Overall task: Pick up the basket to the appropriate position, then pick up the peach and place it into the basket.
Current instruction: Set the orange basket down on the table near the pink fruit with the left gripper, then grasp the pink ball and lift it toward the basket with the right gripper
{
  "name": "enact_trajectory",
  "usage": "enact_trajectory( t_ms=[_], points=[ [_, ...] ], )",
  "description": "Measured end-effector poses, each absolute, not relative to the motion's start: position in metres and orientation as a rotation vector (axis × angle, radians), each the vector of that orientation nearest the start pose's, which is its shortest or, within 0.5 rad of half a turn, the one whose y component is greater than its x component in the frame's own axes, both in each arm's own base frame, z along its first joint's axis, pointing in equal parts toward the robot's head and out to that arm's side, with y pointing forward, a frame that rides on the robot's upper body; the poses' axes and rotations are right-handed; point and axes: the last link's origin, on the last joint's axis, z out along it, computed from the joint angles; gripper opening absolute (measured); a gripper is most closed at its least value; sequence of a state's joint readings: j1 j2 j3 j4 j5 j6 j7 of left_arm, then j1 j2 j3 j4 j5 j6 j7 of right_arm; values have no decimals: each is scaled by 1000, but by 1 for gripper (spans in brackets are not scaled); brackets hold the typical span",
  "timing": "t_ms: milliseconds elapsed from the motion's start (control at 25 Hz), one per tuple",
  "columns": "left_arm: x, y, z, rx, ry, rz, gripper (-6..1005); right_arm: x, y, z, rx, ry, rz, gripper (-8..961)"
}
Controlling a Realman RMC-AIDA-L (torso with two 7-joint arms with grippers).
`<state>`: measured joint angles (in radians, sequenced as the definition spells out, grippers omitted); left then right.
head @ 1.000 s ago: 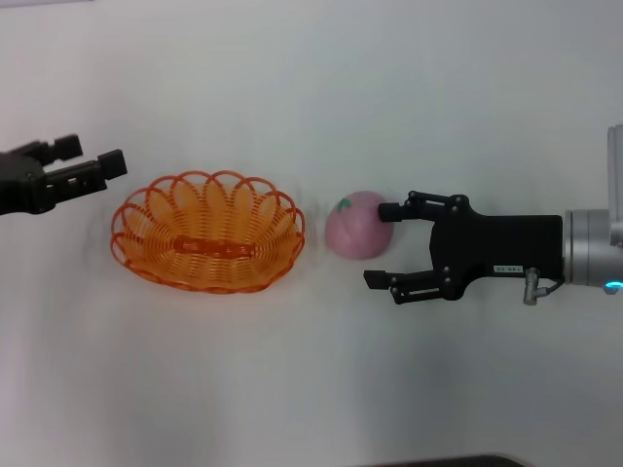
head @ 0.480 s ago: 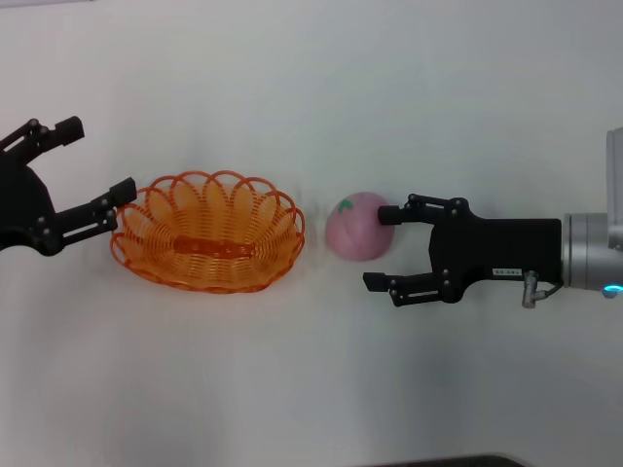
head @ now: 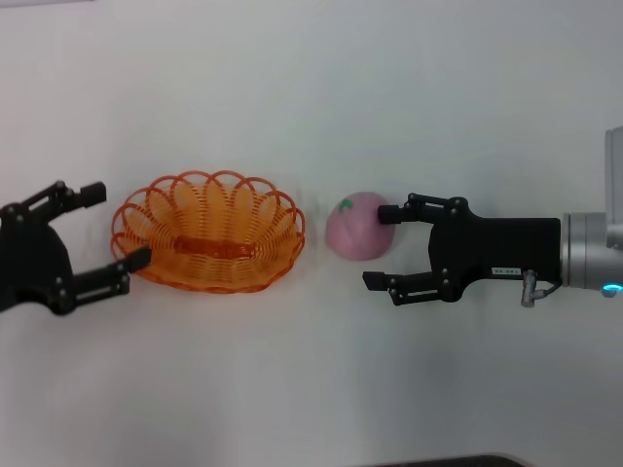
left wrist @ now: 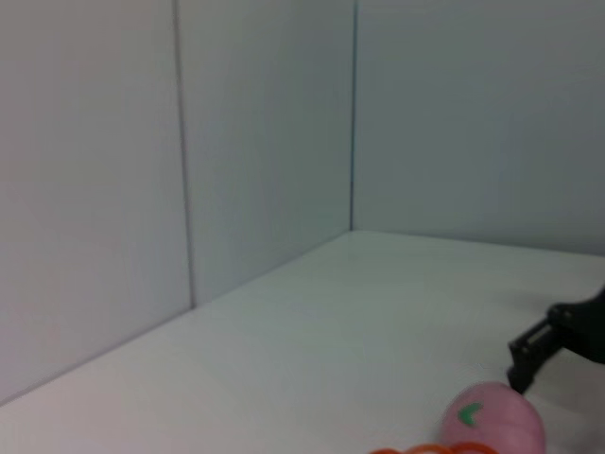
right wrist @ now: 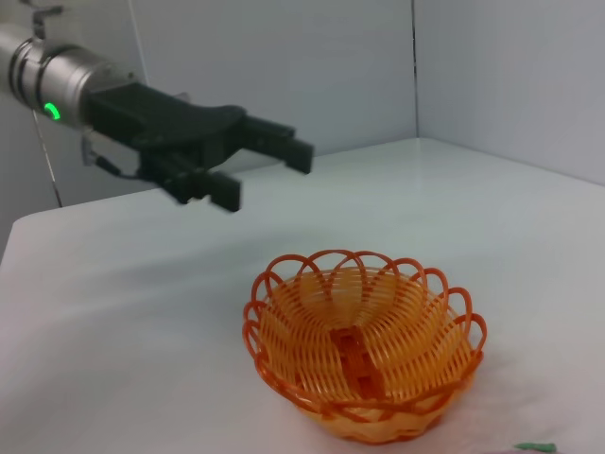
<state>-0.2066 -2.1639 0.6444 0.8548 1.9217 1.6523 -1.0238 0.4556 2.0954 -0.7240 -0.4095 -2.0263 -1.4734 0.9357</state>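
Observation:
The orange basket (head: 207,232) sits on the white table, left of centre; it also shows in the right wrist view (right wrist: 364,355). The pink peach (head: 358,226) with its green leaf mark lies just right of the basket, and it shows in the left wrist view (left wrist: 492,421). My left gripper (head: 117,225) is open at the basket's left rim, its nearer finger overlapping the rim's front-left edge; it also shows in the right wrist view (right wrist: 265,175). My right gripper (head: 380,246) is open just right of the peach, its far fingertip against the peach's right side.
The white table (head: 311,88) spreads all round the basket and peach. Pale walls stand behind it in the wrist views. A dark edge (head: 438,461) runs along the table's front.
My left gripper has swung from behind and left of the basket toward the front, turning, and now sits at the basket's left rim. The right gripper, basket and peach have not moved.

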Motion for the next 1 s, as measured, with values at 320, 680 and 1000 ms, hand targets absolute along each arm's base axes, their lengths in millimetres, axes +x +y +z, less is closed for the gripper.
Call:
enact_trajectory(
  t_ms=[320,680,1000],
  points=[
    [-331,220,10,-2596,-432,-610,876,301,274,-57,-2795,410,614,925],
    [-344,207,-1,-2569,-513,-601,875,302,274,-57,-2795,411,614,925],
    [-344,207,-2,-2568,-521,-608,876,298,277,-50,-2771,518,682,925]
  ],
)
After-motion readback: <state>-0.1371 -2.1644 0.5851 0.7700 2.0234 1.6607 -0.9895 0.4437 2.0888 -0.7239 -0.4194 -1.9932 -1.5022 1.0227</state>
